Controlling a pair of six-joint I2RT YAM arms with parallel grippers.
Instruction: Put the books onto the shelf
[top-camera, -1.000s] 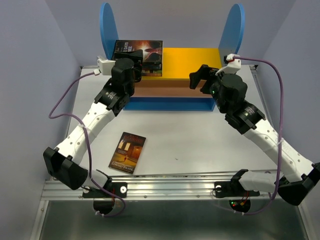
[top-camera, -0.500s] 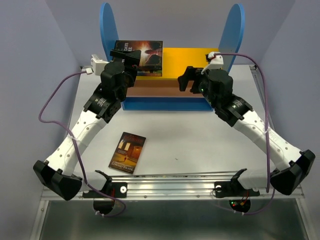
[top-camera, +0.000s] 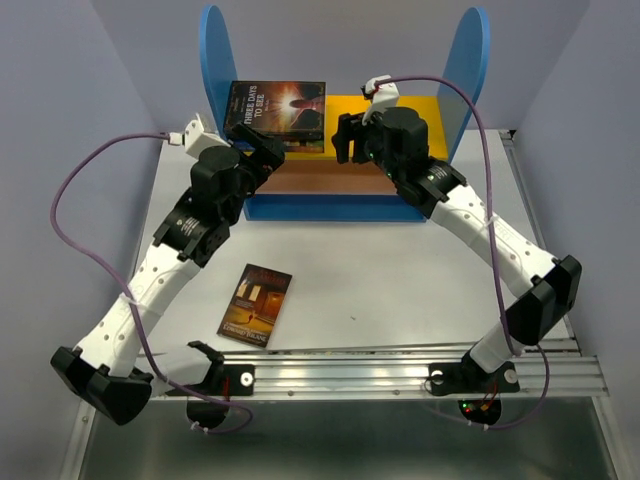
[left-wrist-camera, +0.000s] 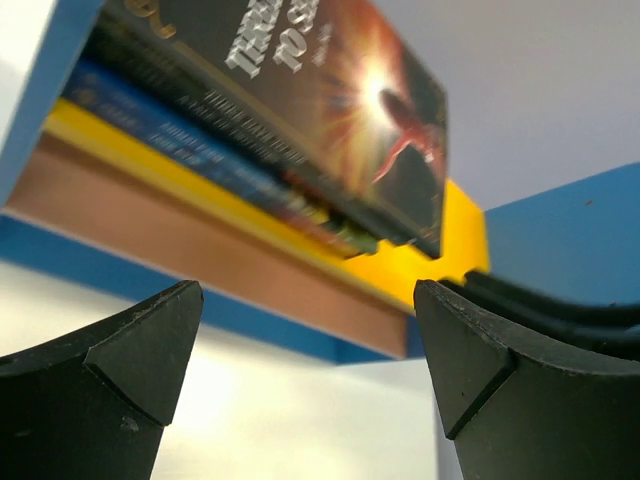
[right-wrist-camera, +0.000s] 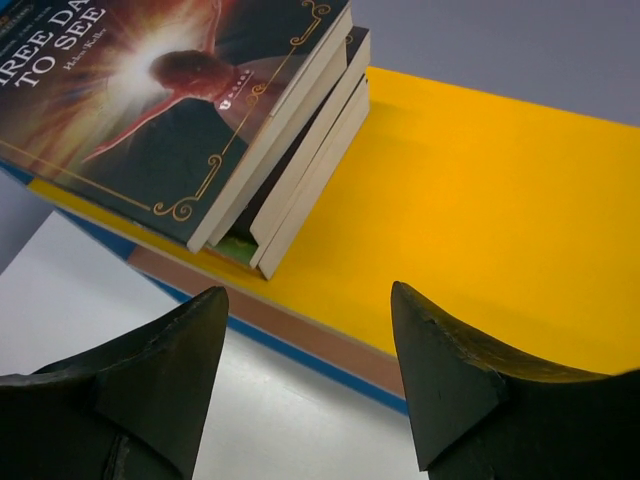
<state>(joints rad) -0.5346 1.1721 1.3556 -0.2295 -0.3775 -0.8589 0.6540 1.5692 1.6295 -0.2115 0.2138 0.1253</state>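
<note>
Lying on table, one book, one stack on shelf, both jaws spread.

We reach toward twelve o'clock, holding nothing.
Our left claw points toward one o'clock and our right claw toward nine, each with its jaws spread apart.

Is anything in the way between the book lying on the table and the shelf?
Nothing visible lies between the book and the shelf on the table. The left gripper hangs open above, near the shelf's front. The stack takes the yellow board's left part; its right part is bare.
</note>
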